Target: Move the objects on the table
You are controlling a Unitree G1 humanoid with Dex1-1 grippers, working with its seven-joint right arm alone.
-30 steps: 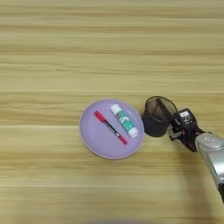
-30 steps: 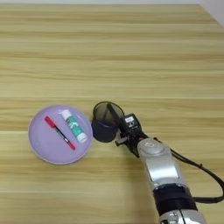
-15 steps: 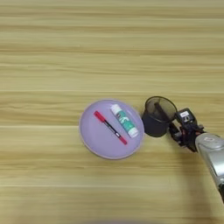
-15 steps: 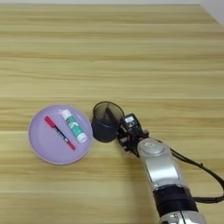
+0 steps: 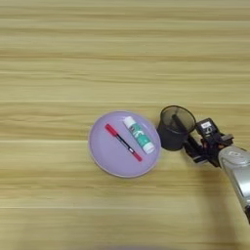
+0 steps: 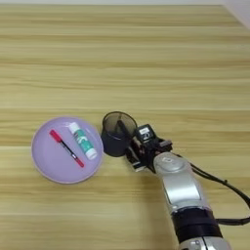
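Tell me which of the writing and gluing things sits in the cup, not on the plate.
The black marker, standing inside the mesh cup; the red pen and glue stick lie on the plate.

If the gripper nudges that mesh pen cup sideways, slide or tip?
Probably slides: the pen cup looks like thin wire mesh, so likely light, and it stands upright on smooth table. A push near the rim could tip it. Sliding left, it would bump the plate beside it.

Wire-mesh pen cup [image 5: 175,128], grained wooden table [image 5: 97,58]
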